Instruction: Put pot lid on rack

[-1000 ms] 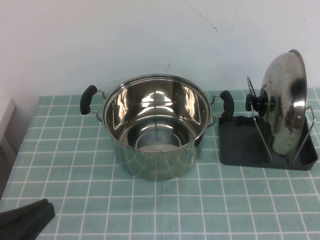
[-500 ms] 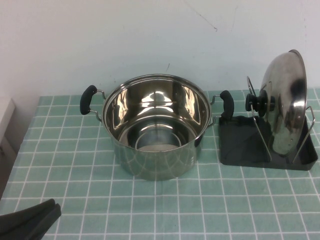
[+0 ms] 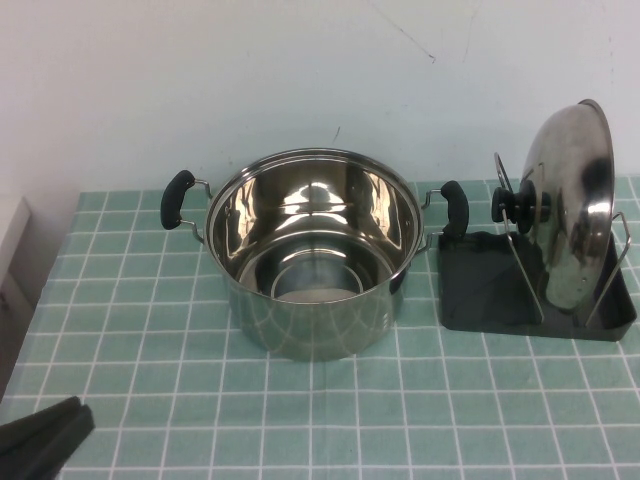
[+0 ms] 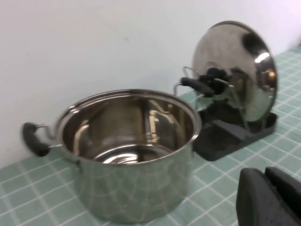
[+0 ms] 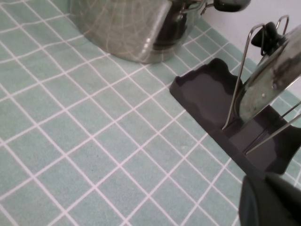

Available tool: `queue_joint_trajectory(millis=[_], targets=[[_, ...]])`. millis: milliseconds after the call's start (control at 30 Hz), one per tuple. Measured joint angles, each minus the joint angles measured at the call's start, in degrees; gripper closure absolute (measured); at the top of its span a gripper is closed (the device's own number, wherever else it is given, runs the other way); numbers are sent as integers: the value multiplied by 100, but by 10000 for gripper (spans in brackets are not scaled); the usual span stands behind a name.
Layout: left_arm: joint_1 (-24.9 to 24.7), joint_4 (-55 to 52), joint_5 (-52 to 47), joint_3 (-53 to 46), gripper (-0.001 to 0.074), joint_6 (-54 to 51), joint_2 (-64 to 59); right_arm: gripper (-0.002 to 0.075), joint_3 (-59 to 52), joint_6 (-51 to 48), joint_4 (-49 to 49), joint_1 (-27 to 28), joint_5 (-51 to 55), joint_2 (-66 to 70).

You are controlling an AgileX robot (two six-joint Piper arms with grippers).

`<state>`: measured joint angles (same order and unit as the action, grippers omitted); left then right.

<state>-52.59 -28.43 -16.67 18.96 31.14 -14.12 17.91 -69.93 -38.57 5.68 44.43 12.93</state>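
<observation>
The pot lid (image 3: 572,200) stands on edge in the rack (image 3: 478,292), leaning between the wire loops with its black knob (image 3: 512,205) facing the pot. It also shows in the left wrist view (image 4: 230,61) and the right wrist view (image 5: 275,82). My left gripper (image 3: 40,435) is shut and empty at the table's near left corner, far from the rack; in its wrist view (image 4: 270,195) the fingers touch. My right gripper (image 5: 273,200) is out of the high view; it is shut and empty, well above the table just in front of the rack's tray (image 5: 211,96).
The open steel pot (image 3: 312,250) with two black side handles stands mid-table, just left of the rack. A green tiled cloth (image 3: 330,420) covers the table. A white wall runs behind.
My left gripper pushed slightly forward, then drew back toward the near left corner. The lid, rack and pot have not moved.
</observation>
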Motion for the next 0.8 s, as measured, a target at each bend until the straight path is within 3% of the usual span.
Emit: queue_joint_trajectory(millis=[267, 533, 633, 800], targets=[[1846, 1200, 129, -342, 737, -1139, 541, 726, 0, 0, 0, 0, 42, 0], [3747, 2573, 1045, -1644, 737, -1759, 1151, 726, 0, 0, 0, 0, 54, 0], [4181, 2778, 1060, -2003, 737, -1775, 1423, 726, 0, 0, 0, 0, 54, 0], [4395, 2843, 437, -2052, 737, -1816, 1470, 726, 0, 0, 0, 0, 65, 0]])
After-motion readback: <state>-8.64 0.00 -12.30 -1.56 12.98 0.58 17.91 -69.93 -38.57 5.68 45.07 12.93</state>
